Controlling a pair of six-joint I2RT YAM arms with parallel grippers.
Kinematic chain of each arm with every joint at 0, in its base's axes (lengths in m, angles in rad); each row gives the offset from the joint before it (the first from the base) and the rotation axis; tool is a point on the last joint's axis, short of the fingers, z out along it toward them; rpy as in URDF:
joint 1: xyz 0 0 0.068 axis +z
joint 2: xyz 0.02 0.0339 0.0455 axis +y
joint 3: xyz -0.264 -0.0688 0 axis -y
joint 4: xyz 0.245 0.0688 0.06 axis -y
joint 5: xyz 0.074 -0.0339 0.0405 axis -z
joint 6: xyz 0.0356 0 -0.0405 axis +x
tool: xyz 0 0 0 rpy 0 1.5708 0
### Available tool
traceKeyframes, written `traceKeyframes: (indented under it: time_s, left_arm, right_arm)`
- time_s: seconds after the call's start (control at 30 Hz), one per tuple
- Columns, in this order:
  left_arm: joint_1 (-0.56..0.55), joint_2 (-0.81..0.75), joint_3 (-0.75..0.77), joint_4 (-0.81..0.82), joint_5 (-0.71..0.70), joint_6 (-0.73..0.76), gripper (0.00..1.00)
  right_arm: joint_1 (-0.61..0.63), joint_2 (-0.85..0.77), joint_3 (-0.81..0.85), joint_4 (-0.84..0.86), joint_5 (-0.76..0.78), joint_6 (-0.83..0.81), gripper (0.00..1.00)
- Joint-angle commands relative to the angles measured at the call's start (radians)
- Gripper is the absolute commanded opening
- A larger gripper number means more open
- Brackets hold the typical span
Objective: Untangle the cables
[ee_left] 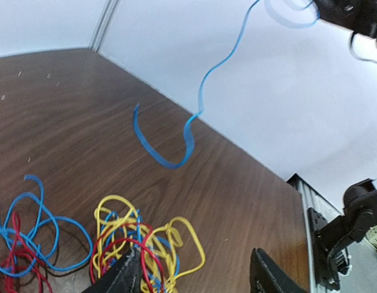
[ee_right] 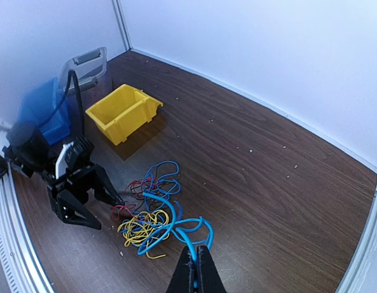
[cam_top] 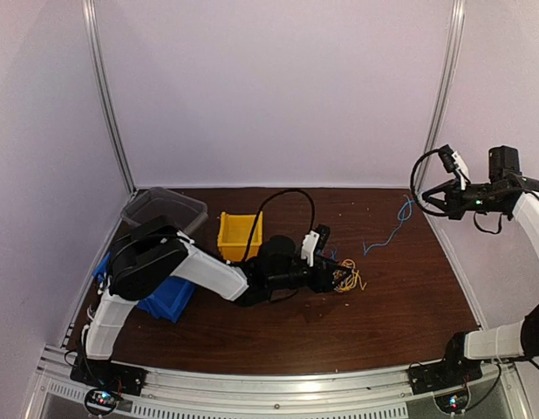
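The cables lie as a small tangle of yellow, red and blue strands (cam_top: 346, 278) (ee_left: 140, 244) (ee_right: 146, 213) on the brown table. My left gripper (cam_top: 337, 278) (ee_left: 194, 259) (ee_right: 109, 213) sits low at the tangle's left edge, jaws open. Its left finger (ee_left: 118, 278) is near red and yellow loops, while nothing lies against the other finger. My right gripper (cam_top: 423, 201) (ee_right: 196, 268) is raised at the far right, shut on one blue cable (cam_top: 387, 234) (ee_left: 176, 140) (ee_right: 176, 201). That strand hangs in curls toward the table, apart from the pile in the left wrist view.
A yellow bin (cam_top: 240, 234) (ee_right: 123, 112) stands behind the left arm. A blue bin (cam_top: 165, 301) (ee_right: 42, 104) and a clear plastic container (cam_top: 163, 209) (ee_right: 88, 61) sit at the left. White walls close in the table's far and side edges.
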Motion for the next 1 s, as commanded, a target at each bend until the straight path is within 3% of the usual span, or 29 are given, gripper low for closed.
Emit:
traceKeyframes:
  time_s: [0.0, 0.27, 0.47, 0.6, 0.67, 0.83, 0.97]
  left_arm:
    - [0.001, -0.085, -0.039, 0.176, 0.094, 0.075, 0.62]
    - [-0.001, -0.17, -0.147, 0.187, 0.063, 0.172, 0.62]
    - [0.0, -0.182, -0.12, 0.109, 0.045, 0.329, 0.62]
    - [-0.008, -0.202, -0.112, 0.062, -0.048, 0.386, 0.61]
    - [-0.002, -0.204, -0.101, 0.053, -0.024, 0.36, 0.6]
    - [0.007, -0.147, -0.055, 0.168, 0.305, 0.187, 0.62]
    - [0.008, -0.106, -0.038, 0.32, 0.326, -0.045, 0.62]
  right_arm:
    - [0.052, -0.052, -0.064, -0.056, -0.041, -0.079, 0.0]
    - [0.126, -0.081, -0.103, -0.108, -0.091, -0.12, 0.0]
    - [0.174, -0.111, -0.033, -0.144, -0.163, -0.083, 0.0]
    - [0.221, -0.131, -0.015, -0.128, -0.148, -0.029, 0.0]
    - [0.231, -0.138, -0.017, -0.121, -0.141, -0.016, 0.0]
    - [0.279, -0.157, -0.057, -0.054, -0.116, 0.04, 0.0]
    - [0.29, -0.155, -0.07, -0.051, -0.109, 0.039, 0.0]
